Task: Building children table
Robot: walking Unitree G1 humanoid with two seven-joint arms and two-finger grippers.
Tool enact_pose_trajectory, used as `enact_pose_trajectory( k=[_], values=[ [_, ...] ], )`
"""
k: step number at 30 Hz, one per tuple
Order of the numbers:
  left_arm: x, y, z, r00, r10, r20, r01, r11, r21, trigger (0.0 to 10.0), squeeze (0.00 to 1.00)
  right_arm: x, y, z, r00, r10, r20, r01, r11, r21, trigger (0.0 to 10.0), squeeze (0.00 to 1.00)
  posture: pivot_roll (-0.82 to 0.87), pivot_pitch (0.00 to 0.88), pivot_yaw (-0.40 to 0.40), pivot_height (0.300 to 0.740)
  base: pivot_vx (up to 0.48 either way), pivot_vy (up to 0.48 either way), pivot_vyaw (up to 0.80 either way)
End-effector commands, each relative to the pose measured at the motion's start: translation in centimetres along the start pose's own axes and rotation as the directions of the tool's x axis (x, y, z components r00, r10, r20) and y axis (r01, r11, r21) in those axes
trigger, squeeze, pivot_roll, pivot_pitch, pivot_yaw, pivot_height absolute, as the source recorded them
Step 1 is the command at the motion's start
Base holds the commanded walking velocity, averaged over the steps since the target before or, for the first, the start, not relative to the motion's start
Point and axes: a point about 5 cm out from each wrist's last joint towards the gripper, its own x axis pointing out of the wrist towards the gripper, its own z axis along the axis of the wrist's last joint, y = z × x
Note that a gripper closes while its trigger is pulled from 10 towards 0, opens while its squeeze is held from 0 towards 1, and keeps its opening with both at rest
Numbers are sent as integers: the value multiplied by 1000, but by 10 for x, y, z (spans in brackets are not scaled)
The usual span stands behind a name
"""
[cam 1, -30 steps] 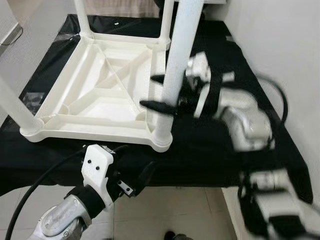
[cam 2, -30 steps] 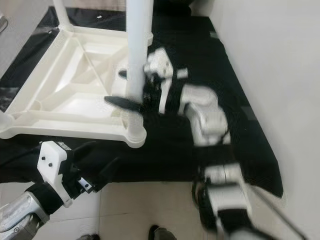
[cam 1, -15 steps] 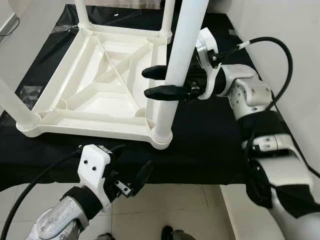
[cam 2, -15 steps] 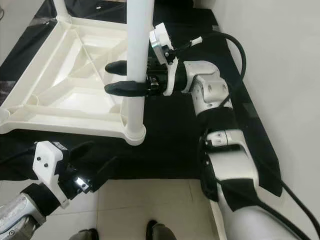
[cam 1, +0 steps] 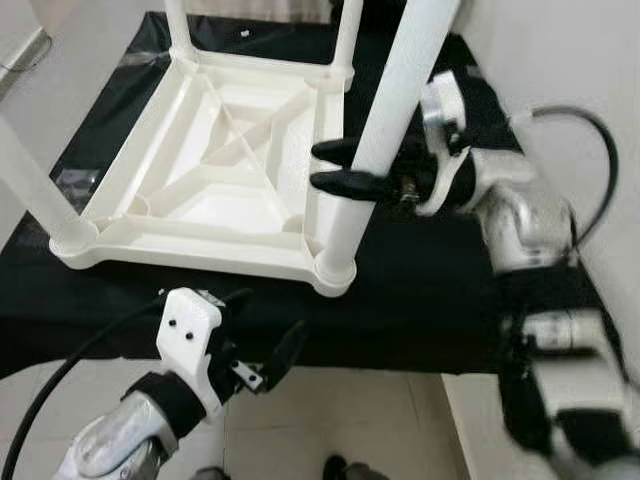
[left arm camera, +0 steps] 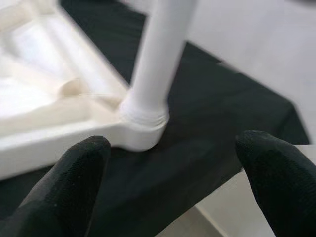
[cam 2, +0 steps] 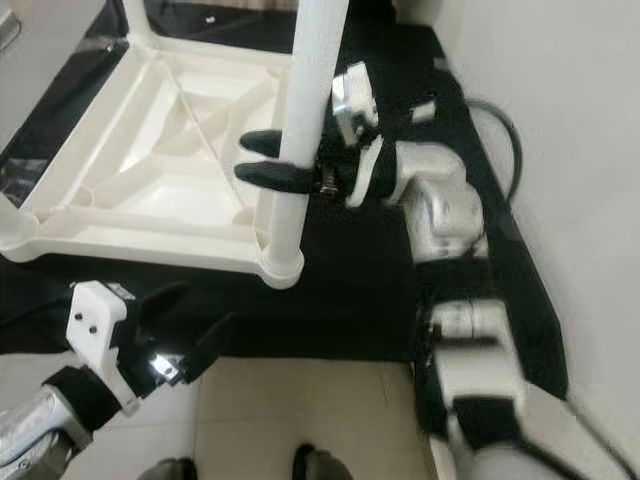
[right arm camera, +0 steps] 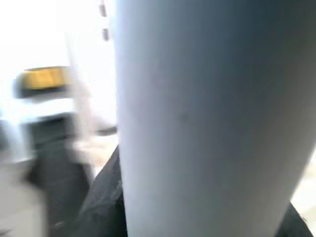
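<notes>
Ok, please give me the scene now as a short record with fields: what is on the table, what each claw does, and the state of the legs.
surface: black cloth
object: white tabletop, upside down
legs: near right leg stands in its corner socket; other legs also stand in corners
right claw: its fingers around the near right leg, about mid-height
left claw: open, low in front of the cloth edge, holding nothing

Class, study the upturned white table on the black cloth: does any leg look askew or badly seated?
Yes. The near-right leg leans away from upright, tilting to the right above its corner socket, while the right hand straddles it. The far legs look straighter. The left hand hangs open in front of the table edge.
</notes>
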Motion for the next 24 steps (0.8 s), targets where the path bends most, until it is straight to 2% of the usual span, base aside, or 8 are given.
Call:
enact_pose_trajectory(
  k=[1,3,9,11,12,18,19,24],
  values=[
    [-2,-1,-4,1000,-12,-17,12,1000,-14,10000,0,-29,-2,-71,891,-308,-334,330,944,11,0,0,116,236,-94,740,0,0,0],
    [4,-4,-4,999,-37,-6,37,999,-25,10000,0,-39,27,-98,791,-456,-408,470,879,-72,0,0,120,215,-79,740,0,0,0],
    [9,-7,-4,998,-63,2,63,998,-30,10000,0,-19,31,-93,787,-504,-357,494,860,-125,0,0,127,197,-92,740,0,0,0],
    [9,-6,-3,998,-59,6,59,998,-25,10000,0,-3,30,-84,803,-495,-333,488,866,-111,1216,0,131,197,-94,740,0,0,0],
    [8,-4,-3,999,-51,7,51,999,-19,10000,0,2,26,-80,816,-482,-319,474,874,-105,10000,0,133,196,-94,740,0,0,0],
    [6,-2,-2,999,-38,6,38,999,-9,10000,0,2,13,-62,815,-508,-278,500,860,-104,10000,90,138,206,-98,740,0,0,0],
    [6,-2,-2,999,-38,6,38,999,-10,10000,0,5,9,-53,843,-482,-239,479,875,-73,10000,1000,136,213,-99,740,0,0,0],
    [7,-4,-2,999,-37,8,37,999,-14,10000,0,15,4,-25,957,-272,-98,275,961,17,10000,1000,133,225,-102,740,0,0,0]
  ],
)
